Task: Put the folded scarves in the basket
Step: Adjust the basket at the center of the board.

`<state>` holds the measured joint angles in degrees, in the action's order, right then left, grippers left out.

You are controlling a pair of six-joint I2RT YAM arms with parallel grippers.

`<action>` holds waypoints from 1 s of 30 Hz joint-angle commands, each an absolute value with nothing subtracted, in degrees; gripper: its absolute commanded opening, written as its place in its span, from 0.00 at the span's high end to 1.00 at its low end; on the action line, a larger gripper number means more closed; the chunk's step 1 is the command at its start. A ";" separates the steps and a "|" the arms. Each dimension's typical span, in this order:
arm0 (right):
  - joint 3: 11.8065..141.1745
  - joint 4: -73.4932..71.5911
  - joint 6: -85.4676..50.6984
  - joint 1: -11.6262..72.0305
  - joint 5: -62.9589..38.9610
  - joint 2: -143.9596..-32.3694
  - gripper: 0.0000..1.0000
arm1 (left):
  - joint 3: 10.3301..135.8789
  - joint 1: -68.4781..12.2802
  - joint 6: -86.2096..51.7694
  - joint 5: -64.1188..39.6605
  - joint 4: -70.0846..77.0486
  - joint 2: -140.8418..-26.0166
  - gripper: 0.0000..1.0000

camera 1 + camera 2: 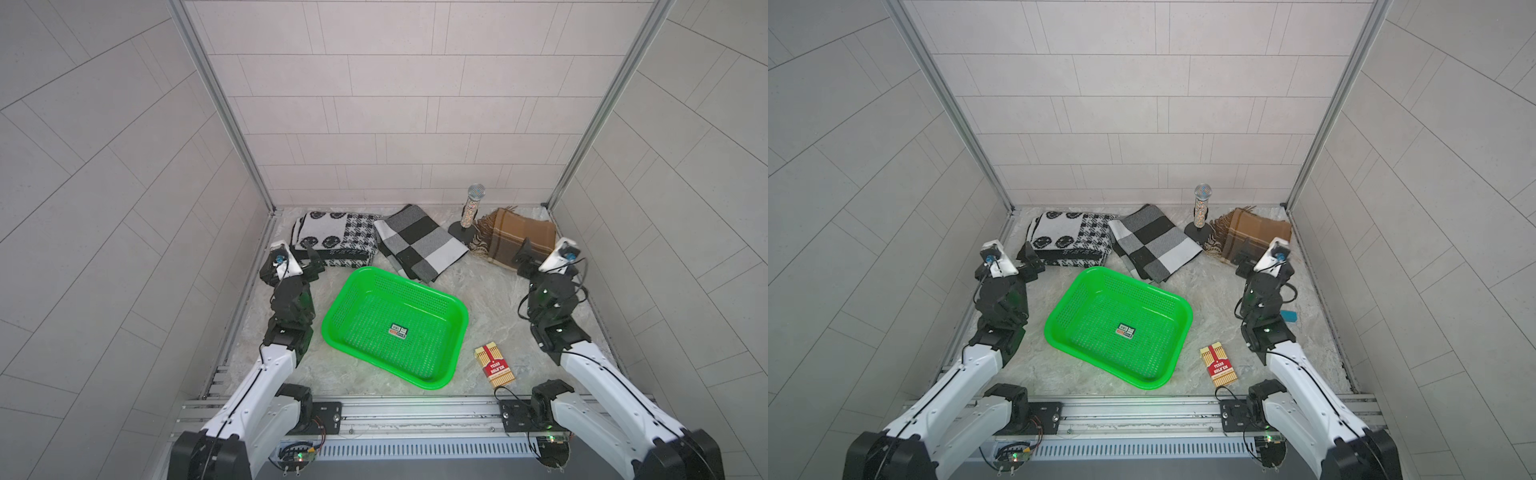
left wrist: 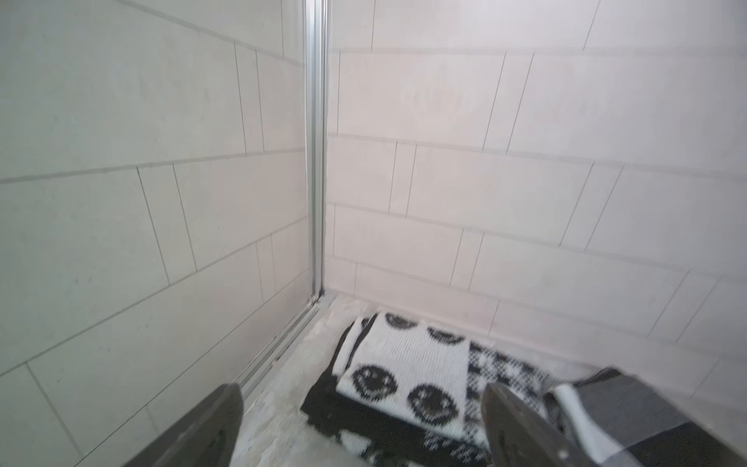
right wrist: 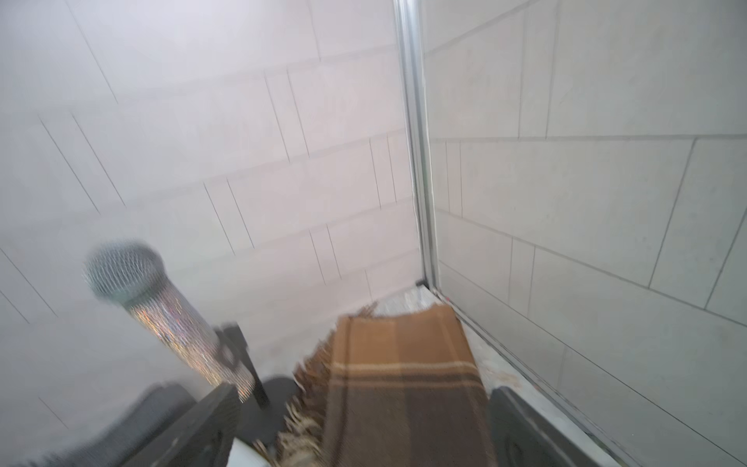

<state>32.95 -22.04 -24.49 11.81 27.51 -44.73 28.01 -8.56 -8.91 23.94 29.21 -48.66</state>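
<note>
Basket (image 1: 327, 326) sits mid-table, sticker (image 1: 398, 331) on its floor. Three folded scarves lie beyond the basket's far side: smiley scarf (image 1: 332, 230) off the far-left corner, checkered scarf (image 1: 419, 241) just beside the far rim, brown plaid scarf (image 1: 519, 230) well off the far-right. Left gripper (image 1: 313, 259) is spread, empty, at the smiley scarf's near edge. Right gripper (image 1: 523, 257) is spread, empty, at the brown plaid scarf's near edge.

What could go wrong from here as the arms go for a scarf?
1. The open right gripper points at the brown scarf, and the microphone stands close beside it; a sideways reach could topple the microphone.
2. The open left gripper faces the smiley scarf, which seems to touch the checked scarf; dragging one may shift the other.
3. A one-corner pinch may unfold the scarf before it reaches the basket.
</note>
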 commanded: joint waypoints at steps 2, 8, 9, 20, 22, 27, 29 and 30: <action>33.12 -2.47 -51.23 9.82 13.51 -41.48 0.00 | 31.70 -7.12 -33.04 13.89 11.81 -46.29 0.00; 47.52 24.50 -50.40 17.41 10.58 -48.81 0.00 | 52.72 -6.02 -32.66 -9.39 -10.94 -63.86 0.00; 47.26 27.23 -50.85 17.49 9.37 -49.18 0.00 | 54.68 -7.19 -31.78 -10.34 -13.79 -65.24 0.00; 44.98 31.34 -47.52 17.95 4.30 -55.52 0.41 | 68.29 -29.66 -29.52 -0.18 -30.22 -79.08 0.30; 46.11 30.92 -46.81 17.61 3.59 -58.00 0.41 | 70.60 -32.33 -29.83 0.92 -30.54 -82.68 0.30; 43.44 19.71 -50.34 12.41 -9.03 -65.11 0.38 | 74.76 -36.21 -30.38 2.11 -28.91 -91.77 0.41; 42.92 15.17 -52.03 11.62 -11.84 -68.54 0.36 | 75.11 -36.29 -31.01 1.08 -28.10 -94.73 0.48; 43.50 13.57 -52.50 11.74 -12.75 -70.66 0.36 | 74.85 -36.25 -31.28 1.26 -27.68 -95.82 0.50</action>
<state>43.86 20.71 -50.11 12.08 -6.35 -67.46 74.13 -36.29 -30.30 -0.08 -26.68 -93.27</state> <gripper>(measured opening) 0.636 0.515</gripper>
